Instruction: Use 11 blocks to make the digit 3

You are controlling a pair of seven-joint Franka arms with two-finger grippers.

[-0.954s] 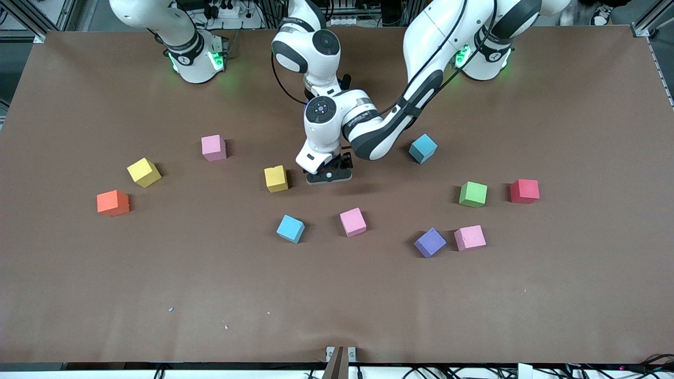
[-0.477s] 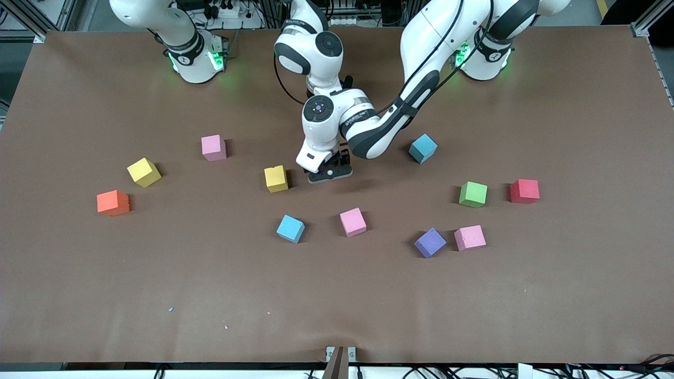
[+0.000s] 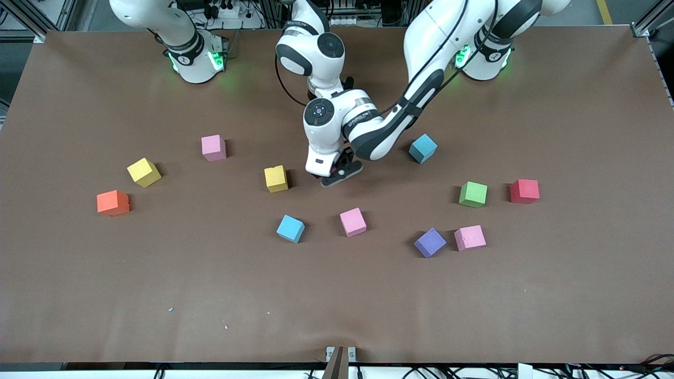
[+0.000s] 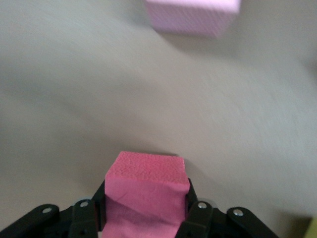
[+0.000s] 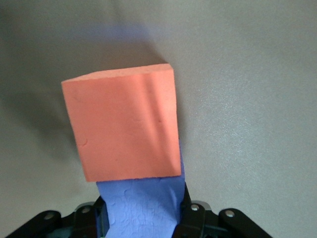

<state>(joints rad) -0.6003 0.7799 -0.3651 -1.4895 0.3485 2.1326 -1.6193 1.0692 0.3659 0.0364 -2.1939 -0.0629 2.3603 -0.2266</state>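
My left gripper hangs low over the table beside a yellow block. In the left wrist view it is shut on a deep pink block. A pink block lies ahead of it. My right gripper is shut on a purple block, which touches an orange block. The crossed arms hide this gripper in the front view. Scattered singly lie pink, pink, pink, yellow, blue, blue, purple, orange and red blocks.
A green cube sits between the red block and the middle of the table. The two arms cross over the middle of the brown table, close to the bases.
My left gripper has shifted a little toward the left arm's end of the table and turned about its wrist. The blocks on the table have not moved.
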